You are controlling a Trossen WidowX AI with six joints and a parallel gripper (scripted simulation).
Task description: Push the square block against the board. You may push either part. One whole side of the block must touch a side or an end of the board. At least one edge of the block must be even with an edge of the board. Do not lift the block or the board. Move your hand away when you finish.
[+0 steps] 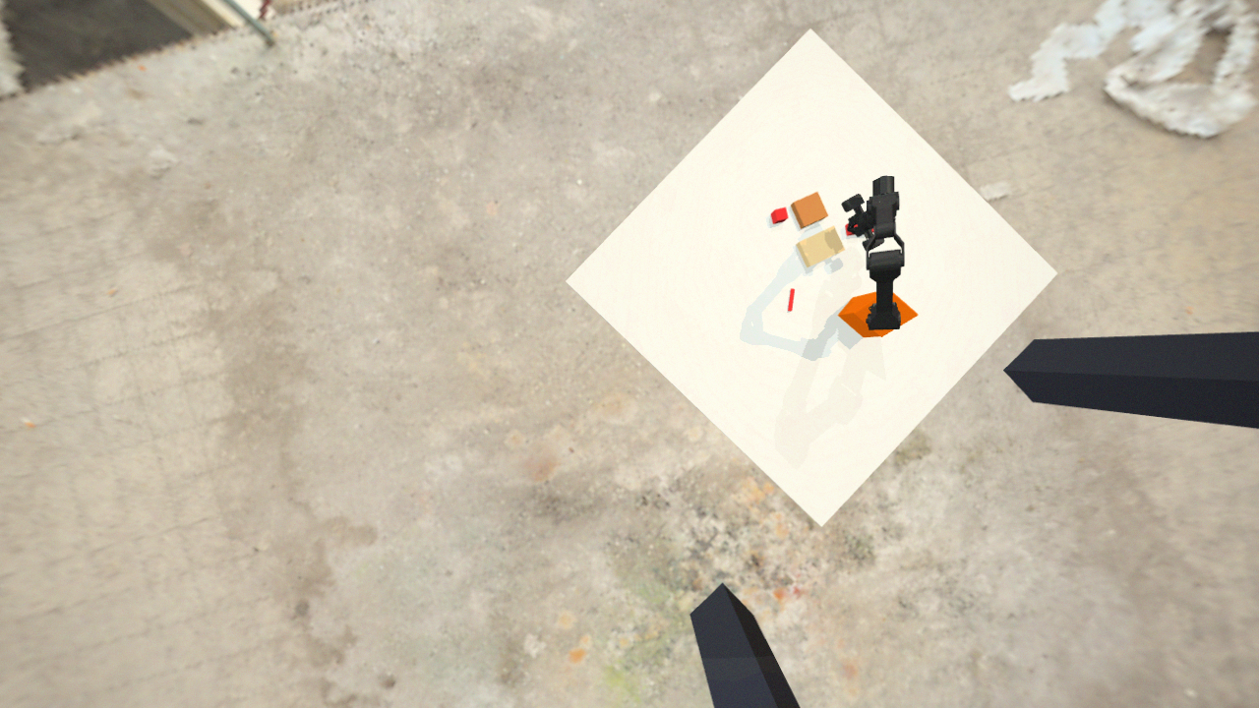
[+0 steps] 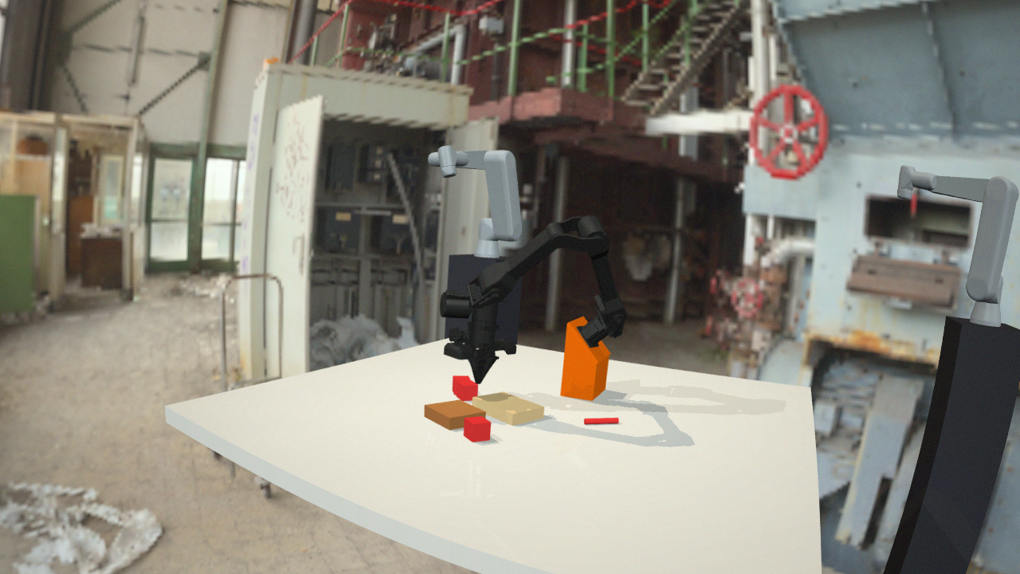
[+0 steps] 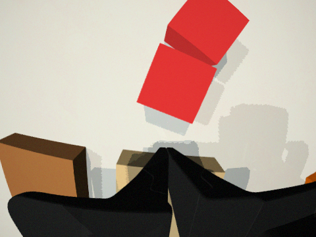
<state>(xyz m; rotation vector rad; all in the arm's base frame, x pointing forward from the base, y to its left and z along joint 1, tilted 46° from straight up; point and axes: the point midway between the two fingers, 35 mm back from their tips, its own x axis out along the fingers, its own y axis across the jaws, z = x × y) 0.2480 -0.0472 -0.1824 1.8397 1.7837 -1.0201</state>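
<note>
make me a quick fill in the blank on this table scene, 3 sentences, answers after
1. The tool has its fingers ____, with nothing between them.
2. The arm's base on the table is coloured ____.
3. In the exterior view, the brown block and the tan board lie flat side by side, with a red cube in front of them and two more red cubes ____ them.

Missing words: shut; orange; behind

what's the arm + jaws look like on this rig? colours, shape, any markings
The arm is all matte black, built of slim boxy links with rounded joints, rising from an orange wedge-shaped base. The gripper is black too, its jaws tapering to a sharp point. No cables, markings or labels are visible.
</note>
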